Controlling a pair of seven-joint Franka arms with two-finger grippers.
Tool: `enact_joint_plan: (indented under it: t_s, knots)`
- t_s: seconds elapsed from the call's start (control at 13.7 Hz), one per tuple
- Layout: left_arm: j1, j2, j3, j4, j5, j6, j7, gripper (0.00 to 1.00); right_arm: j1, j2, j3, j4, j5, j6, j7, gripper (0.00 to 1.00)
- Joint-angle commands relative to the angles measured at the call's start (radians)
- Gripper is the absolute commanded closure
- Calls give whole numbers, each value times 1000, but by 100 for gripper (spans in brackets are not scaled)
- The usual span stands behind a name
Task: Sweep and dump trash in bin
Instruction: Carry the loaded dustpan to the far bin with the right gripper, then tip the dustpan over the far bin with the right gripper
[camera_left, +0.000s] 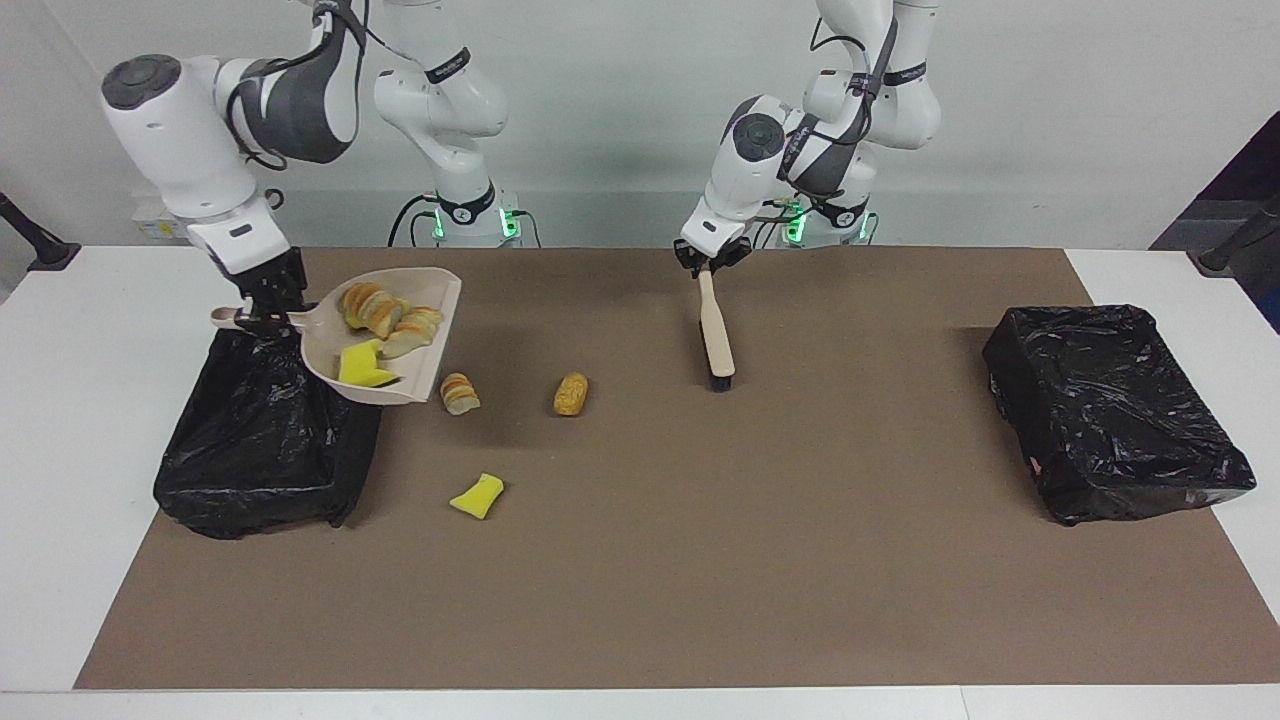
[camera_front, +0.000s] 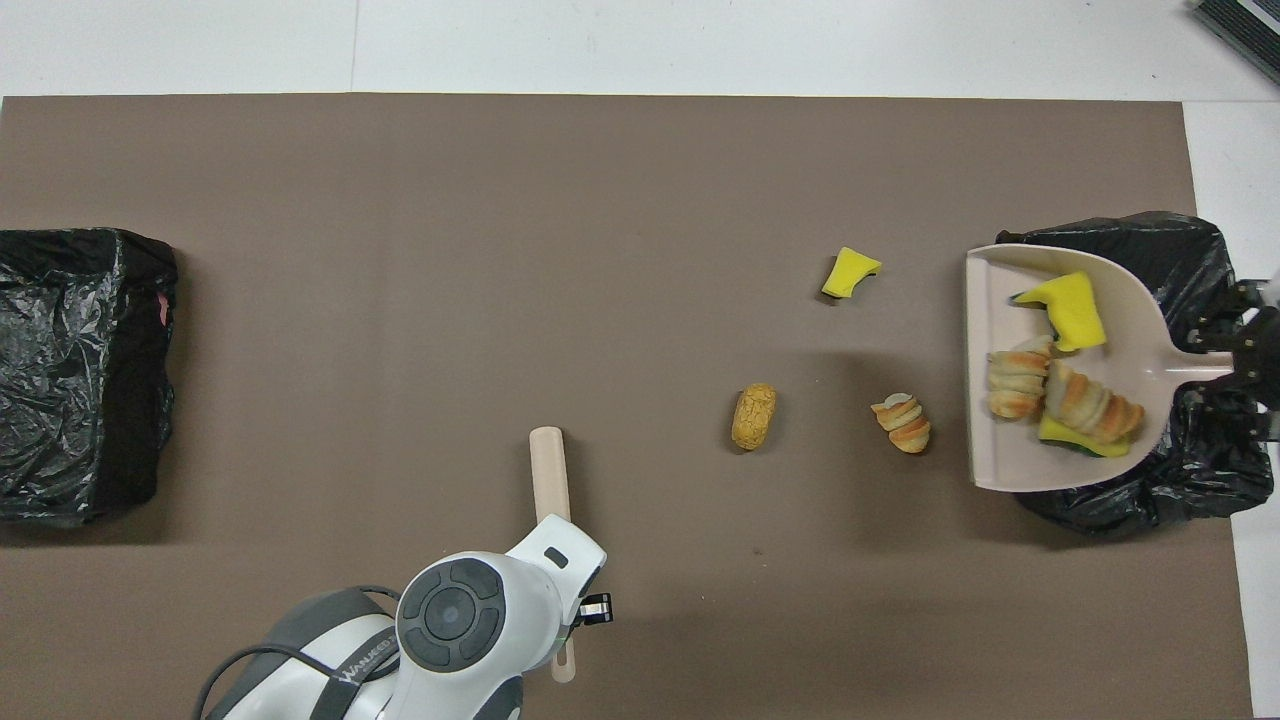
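Note:
My right gripper (camera_left: 266, 316) (camera_front: 1240, 358) is shut on the handle of the beige dustpan (camera_left: 425, 355) (camera_front: 1000, 455). It holds the pan in the air, roughly level, over the black-lined bin (camera_left: 260, 450) (camera_front: 1200, 470) at the right arm's end. The pan carries trash: croissant pieces (camera_left: 380, 312) (camera_front: 1060, 395) and yellow foam (camera_left: 362, 368) (camera_front: 1070, 308). More trash lies on the mat: a croissant piece (camera_left: 460, 393) (camera_front: 902, 423), a tan roll (camera_left: 570, 394) (camera_front: 753, 417) and a yellow foam chunk (camera_left: 478, 496) (camera_front: 850, 273). My left gripper (camera_left: 706, 266) (camera_front: 585, 610) is shut on the brush (camera_left: 716, 335) (camera_front: 548, 470), bristles down over the mat.
A second black-lined bin (camera_left: 1110, 410) (camera_front: 70, 370) stands at the left arm's end. A brown mat (camera_left: 760, 560) covers the white table. The loose trash lies between the brush and the bin under the dustpan.

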Motion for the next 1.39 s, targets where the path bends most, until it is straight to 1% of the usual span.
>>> enact_joint_plan:
  t_s: [0.0, 0.07, 0.15, 0.22, 0.36, 0.51, 0.58, 0.66, 0.73, 0.8, 0.88, 0.95, 1.02, 1.17, 1.31]
  knots:
    - [-39, -7, 15, -34, 15, 51, -27, 89, -89, -10, 12, 10, -6, 8, -105, 100]
    - [-37, -7, 15, -35, 15, 50, -19, 81, -106, -8, 10, 15, -59, 13, -102, 100]
    - [-37, -7, 15, -40, 15, 50, -15, 67, -133, -5, 12, 22, -102, 29, -96, 100]
    - [-36, -8, 15, -41, 15, 48, -13, 48, -149, 2, 10, 31, -119, 42, -97, 100]
    - [-28, -7, 15, -41, 15, 42, -13, 29, -173, 15, 6, 56, -199, 48, -78, 100]
    - [-19, -5, 18, -37, 15, 36, -12, 0, -193, 41, 6, 97, -288, 51, -53, 100]
    - [-2, -5, 23, -31, 16, 33, -10, 0, -192, 50, 9, 110, -334, 69, -29, 100]
    - [41, -11, 23, -16, 18, 24, -4, 0, -178, 50, 10, 110, -375, 82, 13, 100]
    - [81, -16, 23, 18, 48, 1, 7, 0, -164, 50, 12, 107, -438, 82, 65, 100]
    - [121, -13, 21, 50, 93, -21, 19, 0, -128, 50, 12, 101, -520, 82, 117, 100]
    - [166, -13, 21, 73, 124, -30, 58, 0, -92, 50, 12, 93, -623, 79, 161, 100]
    - [208, -16, 21, 95, 127, -38, 121, 0, -51, 47, 12, 87, -695, 65, 203, 100]
    - [251, -19, 23, 113, 127, -56, 190, 0, -28, 43, 12, 79, -739, 65, 232, 100]
    - [334, -19, 24, 158, 131, -111, 314, 0, -22, 42, 13, 74, -808, 66, 245, 100]
    - [417, -17, 21, 236, 196, -200, 405, 0, 7, 39, 15, 68, -889, 66, 307, 100]
